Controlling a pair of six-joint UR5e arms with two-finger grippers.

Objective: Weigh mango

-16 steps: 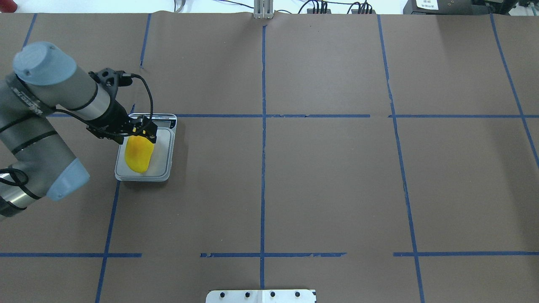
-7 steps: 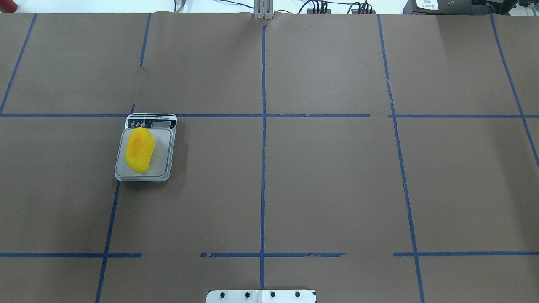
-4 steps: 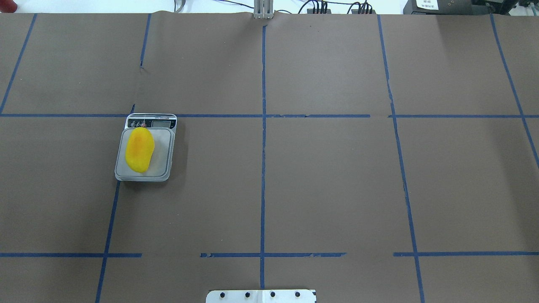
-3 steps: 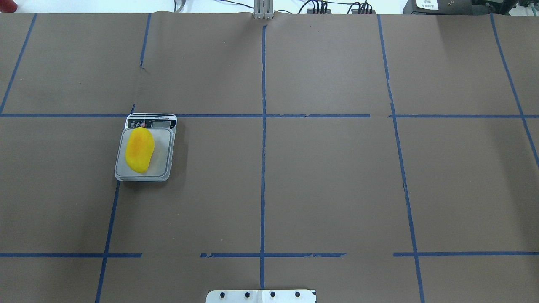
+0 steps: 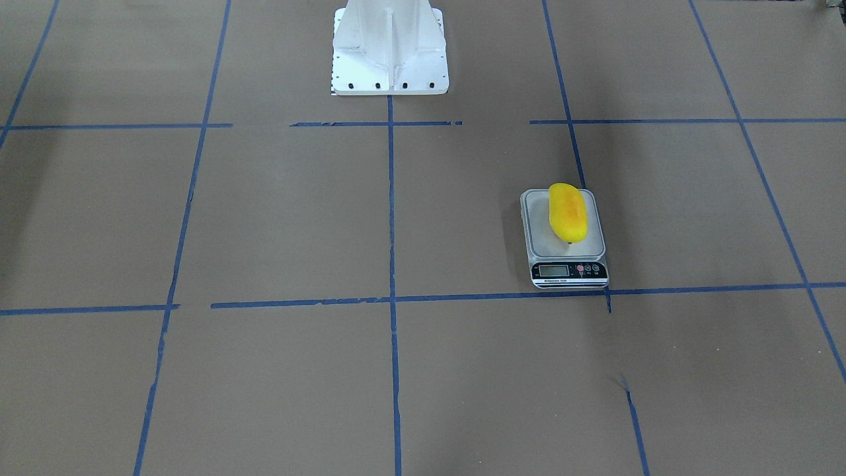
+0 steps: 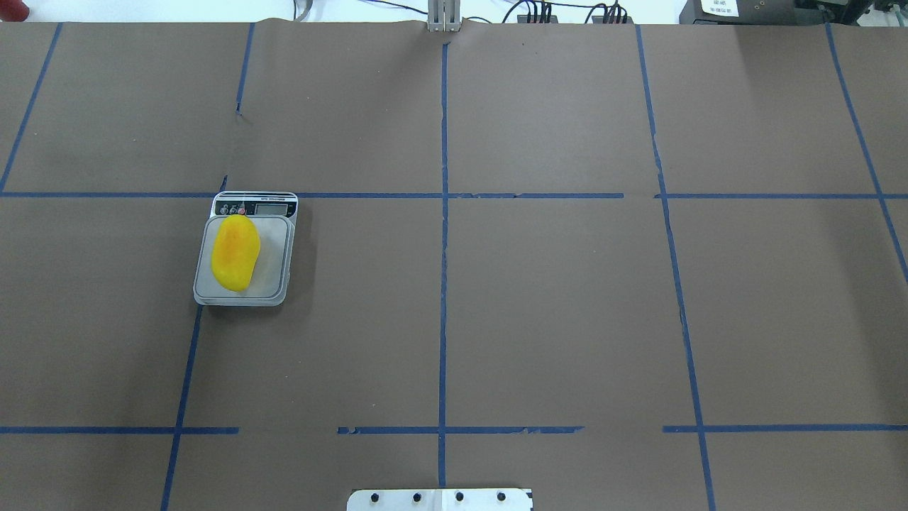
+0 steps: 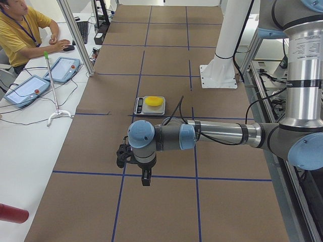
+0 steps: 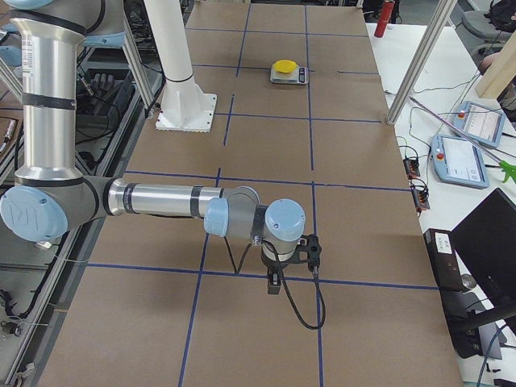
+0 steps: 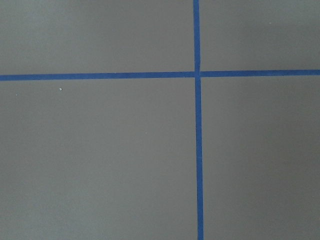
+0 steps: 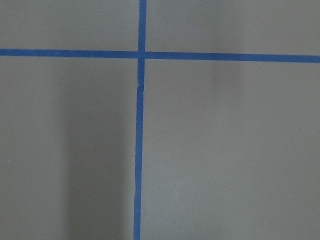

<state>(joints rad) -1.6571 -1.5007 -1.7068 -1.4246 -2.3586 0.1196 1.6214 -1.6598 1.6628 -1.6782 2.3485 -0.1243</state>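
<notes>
Two arms here, one big brown table (image 6: 539,298) with a grid of blue tape lines (image 6: 443,284) across it. That table takes up basically every view.

Next down in size, the left arm (image 7: 217,133) stretches out level above the table, wrist pointing straight down over a tape crossing, well apart from the scale. Its left fingers (image 7: 145,177) hang above the paper, but they only show from the side, so I can't tell if they're wide or narrow. It's the same with the right arm (image 8: 161,201): the right fingers (image 8: 274,284) point down near a tape line, and from that angle I can't tell their spread either. Both wrist cams just show paper and tape.

The white robot base (image 5: 388,46) sits at the table's edge in the middle.

Then there's the scale (image 6: 277,284), a small silver kitchen one on the robot's left half, its display strip (image 6: 272,209) touching a tape line. The digits are too small to read.

The mango (image 6: 235,253) lies lengthwise on the scale's platform, on the platform's half toward the robot's left. It's yellow with an orange blush on top, and one tip sits right by the buttons.
</notes>
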